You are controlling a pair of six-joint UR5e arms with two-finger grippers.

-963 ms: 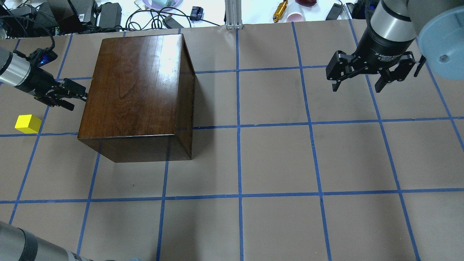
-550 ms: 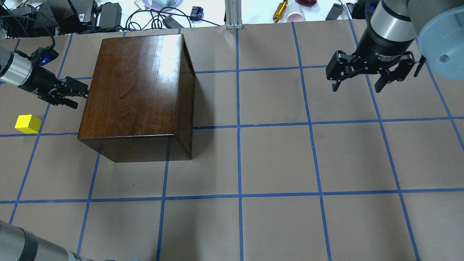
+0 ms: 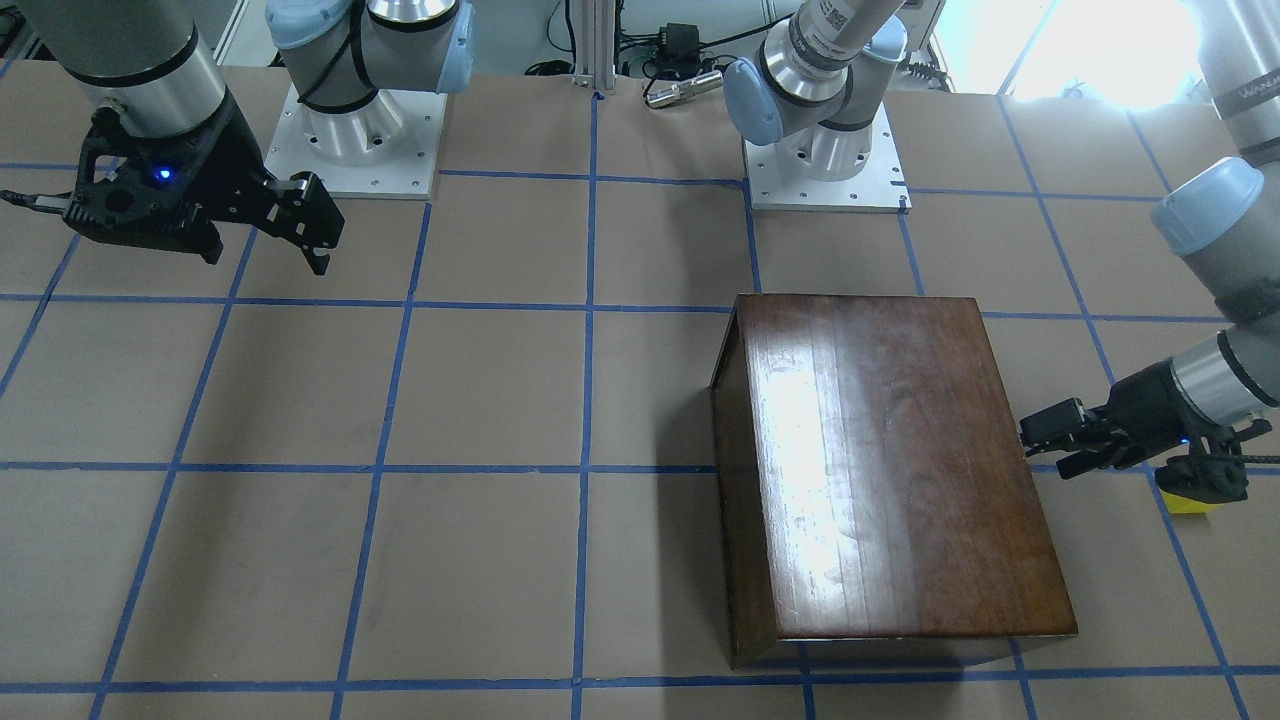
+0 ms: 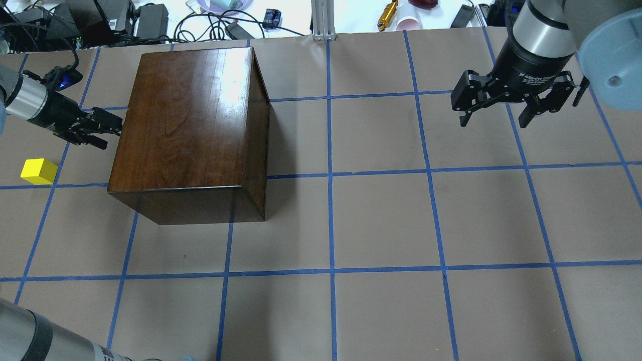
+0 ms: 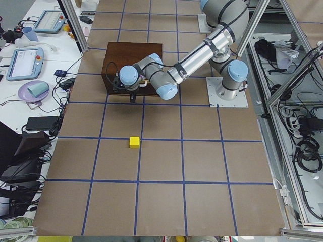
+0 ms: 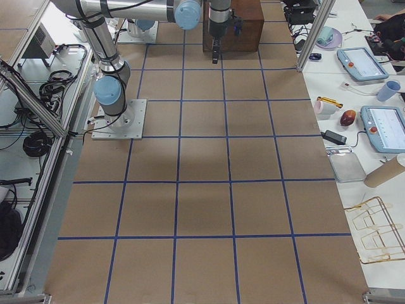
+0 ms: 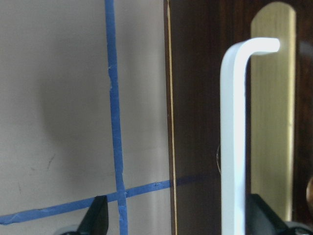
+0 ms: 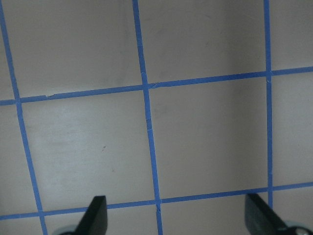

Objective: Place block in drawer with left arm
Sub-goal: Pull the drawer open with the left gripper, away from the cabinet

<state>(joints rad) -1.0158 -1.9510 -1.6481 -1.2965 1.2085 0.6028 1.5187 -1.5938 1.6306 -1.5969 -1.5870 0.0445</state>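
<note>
Two arms: the left arm [image 4: 31, 104] reaches steeply down beside the wooden box [image 4: 185, 120], left gripper [image 4: 110, 136] spread at the drawer [image 7: 195, 122] handle [image 7: 233, 147]. The block [image 4: 38, 171] sits on the table [image 4: 381, 220], near-left. The right gripper [image 4: 494, 122] hangs spread, far right.

left claw [image 4: 111, 138]: pointing mostly down, tilted a little, spread wide | right claw [image 4: 494, 122]: aloft, pointing down, spread wide

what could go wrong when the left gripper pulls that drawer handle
The handle sits off-centre in the open left gripper, close to one finger, so closing may grip it askew or slip off. Nothing holds the box. The right gripper hangs far away, so a pull might drag the whole box. The block lies out from that side of the box and could get bumped.
</note>
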